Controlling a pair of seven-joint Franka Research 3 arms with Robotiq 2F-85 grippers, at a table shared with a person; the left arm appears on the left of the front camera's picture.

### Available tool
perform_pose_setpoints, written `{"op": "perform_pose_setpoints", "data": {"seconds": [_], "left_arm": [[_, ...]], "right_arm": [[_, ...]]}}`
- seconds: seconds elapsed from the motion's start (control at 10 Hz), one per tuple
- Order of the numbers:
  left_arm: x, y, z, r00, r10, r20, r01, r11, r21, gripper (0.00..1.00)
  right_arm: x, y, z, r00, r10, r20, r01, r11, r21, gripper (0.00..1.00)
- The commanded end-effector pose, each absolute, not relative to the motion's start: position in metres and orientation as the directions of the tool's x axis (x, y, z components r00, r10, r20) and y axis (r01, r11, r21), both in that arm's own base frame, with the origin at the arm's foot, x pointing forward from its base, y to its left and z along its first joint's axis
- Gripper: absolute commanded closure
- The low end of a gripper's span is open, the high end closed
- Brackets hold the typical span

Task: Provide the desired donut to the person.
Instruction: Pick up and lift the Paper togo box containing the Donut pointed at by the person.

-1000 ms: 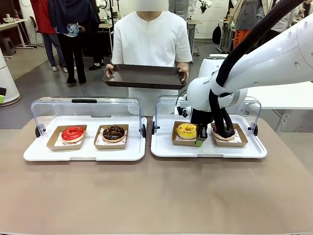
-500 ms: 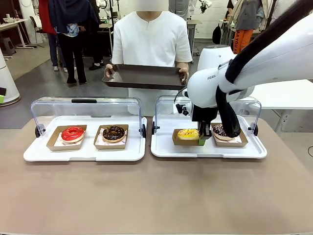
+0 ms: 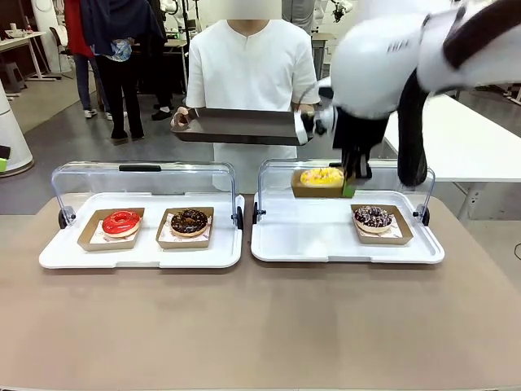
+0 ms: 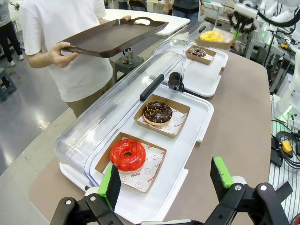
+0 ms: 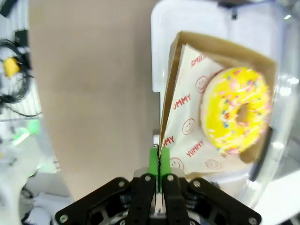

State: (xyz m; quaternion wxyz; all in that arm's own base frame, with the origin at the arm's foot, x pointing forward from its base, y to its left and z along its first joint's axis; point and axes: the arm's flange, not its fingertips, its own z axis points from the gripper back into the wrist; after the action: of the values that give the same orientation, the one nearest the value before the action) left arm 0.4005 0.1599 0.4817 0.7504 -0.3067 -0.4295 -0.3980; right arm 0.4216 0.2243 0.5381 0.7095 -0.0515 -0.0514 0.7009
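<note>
We held the brown cardboard box [image 5: 220,47] by its rim, our right fingers [image 5: 153,161] clamped on it, so the yellow sprinkled donut [image 5: 236,110] sat level near the dark flat tray [image 3: 236,126] held by the person [image 3: 252,65]; our left fingers [image 4: 111,186] stood apart.

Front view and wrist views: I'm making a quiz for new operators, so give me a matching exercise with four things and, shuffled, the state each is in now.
Things:
1. yellow donut
2. red donut
3. brown tray
4. left gripper

States:
a. open, holding nothing
b. held by the person
c. resting on the left white tray
d. in the air in its box, which the right gripper pinches

Pairs: 1-d, 2-c, 3-b, 4-a
</note>
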Motion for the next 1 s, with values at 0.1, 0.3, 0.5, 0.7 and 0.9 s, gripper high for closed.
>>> {"op": "perform_pose_setpoints", "data": {"seconds": [0.1,0.3,0.5,0.7,0.9], "left_arm": [[0.400,0.160,0.482,0.307,-0.323,0.895,0.862,0.493,-0.118,0.00],[0.400,0.160,0.482,0.307,-0.323,0.895,0.862,0.493,-0.118,0.00],[0.400,0.160,0.482,0.307,-0.323,0.895,0.862,0.493,-0.118,0.00],[0.400,0.160,0.482,0.307,-0.323,0.895,0.862,0.493,-0.118,0.00],[0.400,0.160,0.482,0.307,-0.323,0.895,0.862,0.493,-0.118,0.00]], "right_arm": [[0.411,0.250,0.603,0.036,0.999,0.031,-0.985,0.040,-0.166,1.00],[0.413,0.260,0.628,0.055,0.998,0.028,-0.981,0.059,-0.185,1.00],[0.418,0.264,0.635,0.048,0.998,0.028,-0.981,0.052,-0.185,1.00],[0.412,0.258,0.636,0.033,0.998,0.048,-0.981,0.041,-0.191,1.00],[0.412,0.258,0.636,0.033,0.998,0.048,-0.981,0.041,-0.191,1.00]]}}
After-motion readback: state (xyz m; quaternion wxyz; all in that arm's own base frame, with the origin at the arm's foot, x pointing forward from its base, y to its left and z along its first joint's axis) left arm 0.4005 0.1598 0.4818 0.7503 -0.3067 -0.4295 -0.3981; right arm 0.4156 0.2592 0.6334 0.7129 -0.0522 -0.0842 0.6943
